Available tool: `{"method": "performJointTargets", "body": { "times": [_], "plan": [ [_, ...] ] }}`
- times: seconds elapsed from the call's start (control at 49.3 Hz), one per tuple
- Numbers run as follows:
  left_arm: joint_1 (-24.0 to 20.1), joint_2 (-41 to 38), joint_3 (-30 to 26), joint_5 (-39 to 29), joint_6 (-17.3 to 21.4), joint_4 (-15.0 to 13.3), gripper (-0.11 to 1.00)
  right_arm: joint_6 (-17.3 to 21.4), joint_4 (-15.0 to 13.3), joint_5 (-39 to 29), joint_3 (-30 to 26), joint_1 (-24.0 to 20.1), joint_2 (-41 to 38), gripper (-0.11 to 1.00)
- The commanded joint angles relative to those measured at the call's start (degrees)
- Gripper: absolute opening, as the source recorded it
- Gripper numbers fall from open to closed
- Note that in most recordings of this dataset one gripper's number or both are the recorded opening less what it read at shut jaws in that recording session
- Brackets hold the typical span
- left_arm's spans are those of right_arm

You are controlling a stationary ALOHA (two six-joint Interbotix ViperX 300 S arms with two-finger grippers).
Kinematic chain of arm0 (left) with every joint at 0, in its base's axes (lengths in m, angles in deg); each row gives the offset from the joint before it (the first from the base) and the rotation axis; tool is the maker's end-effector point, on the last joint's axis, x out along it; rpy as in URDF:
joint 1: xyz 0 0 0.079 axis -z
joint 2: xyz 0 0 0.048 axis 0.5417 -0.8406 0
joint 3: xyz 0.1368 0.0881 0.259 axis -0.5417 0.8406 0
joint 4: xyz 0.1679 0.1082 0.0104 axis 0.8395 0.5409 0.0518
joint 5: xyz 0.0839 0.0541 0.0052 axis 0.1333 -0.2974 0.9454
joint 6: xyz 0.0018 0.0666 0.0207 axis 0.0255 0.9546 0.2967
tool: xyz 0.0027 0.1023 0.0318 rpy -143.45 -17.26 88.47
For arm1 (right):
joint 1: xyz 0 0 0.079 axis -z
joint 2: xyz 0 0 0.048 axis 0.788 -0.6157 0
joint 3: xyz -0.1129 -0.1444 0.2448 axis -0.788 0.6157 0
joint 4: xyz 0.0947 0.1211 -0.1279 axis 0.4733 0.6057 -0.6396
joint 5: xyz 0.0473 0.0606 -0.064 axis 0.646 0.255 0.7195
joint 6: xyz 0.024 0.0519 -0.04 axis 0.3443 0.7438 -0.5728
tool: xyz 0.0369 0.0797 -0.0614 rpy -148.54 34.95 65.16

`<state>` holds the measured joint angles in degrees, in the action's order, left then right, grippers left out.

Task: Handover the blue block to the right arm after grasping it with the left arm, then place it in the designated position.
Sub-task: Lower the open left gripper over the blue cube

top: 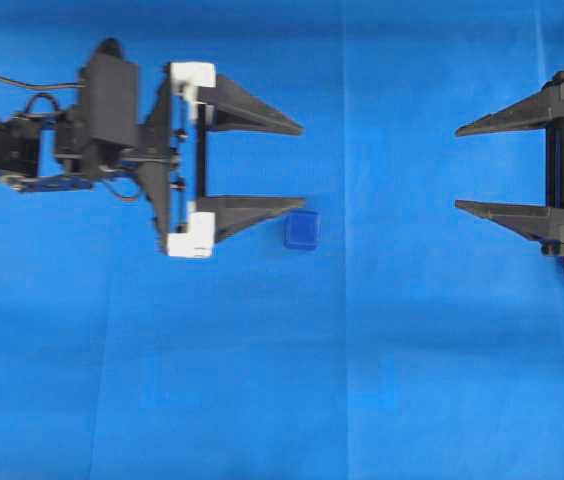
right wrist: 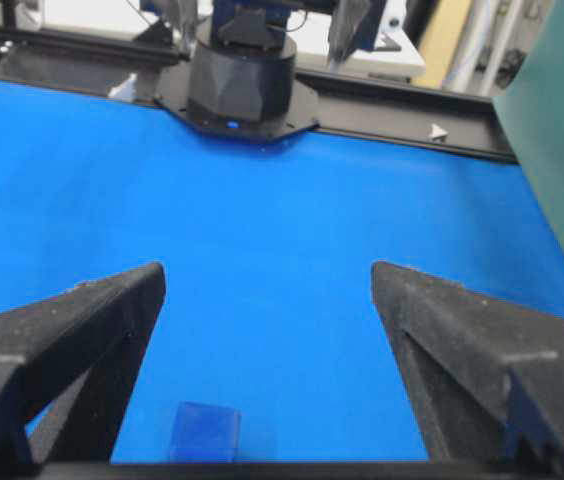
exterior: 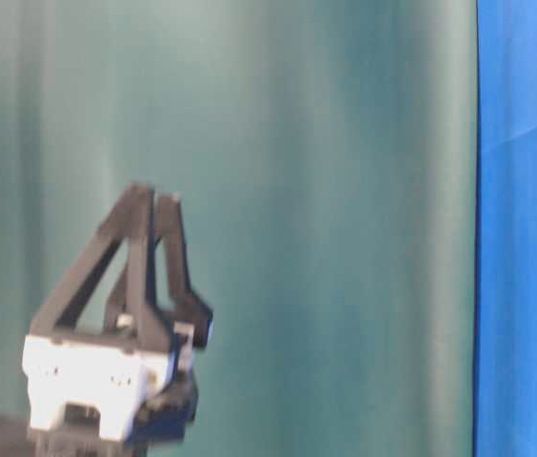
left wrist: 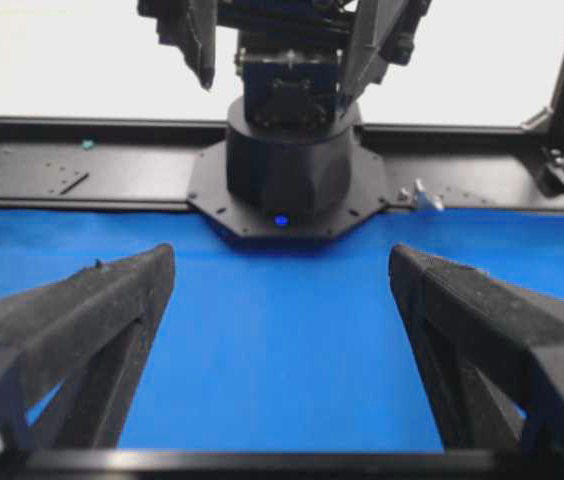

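Overhead exterior view shows you both grippers — left gripper (top: pixel 300 165), right gripper (top: pixel 458 168) — spread wide, holding nothing. The blue block (top: pixel 301 230) lies just beside the right's lower fingertip (top: pixel 287 204).

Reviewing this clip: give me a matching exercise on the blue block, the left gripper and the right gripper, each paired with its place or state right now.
Things:
1. blue block
2. left gripper
3. right gripper
4. blue cloth

Descriptions:
A. open, all black, at the right edge of the overhead view
B. covers the table
C. open, with white brackets at the finger bases
D. lies on the cloth, just off a fingertip, held by nothing

Pairs: 1-D, 2-A, 3-C, 4-B
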<state>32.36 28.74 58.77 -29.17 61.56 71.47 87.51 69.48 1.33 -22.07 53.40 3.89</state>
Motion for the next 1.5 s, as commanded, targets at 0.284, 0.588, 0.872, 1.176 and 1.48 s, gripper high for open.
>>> {"method": "performJointTargets", "body": {
  "times": [0.284,0.588,0.872,1.176,1.48],
  "plan": [
    [-0.70,-3.08,-5.62,-4.66,-0.26,0.09,0.90,0.09,0.09,0.88,-1.58,0.09,-0.35,0.96],
    [-0.53,-4.04,-12.39,-23.64,-0.44,0.09,0.90,0.09,0.09,0.62,-1.67,0.09,-0.35,0.96],
    [-0.44,-9.49,-24.52,-51.50,-0.35,0.09,0.89,0.09,0.09,-0.18,-1.76,0.09,-0.35,0.96],
    [-0.09,-14.68,-35.42,-71.02,0.44,0.18,0.89,0.09,0.09,-0.26,-1.76,0.09,-0.35,0.96],
    [-0.09,-15.64,-37.44,-74.71,0.26,0.53,0.89,0.09,0.09,-0.26,-1.76,0.09,-0.70,0.96]
  ]
}}
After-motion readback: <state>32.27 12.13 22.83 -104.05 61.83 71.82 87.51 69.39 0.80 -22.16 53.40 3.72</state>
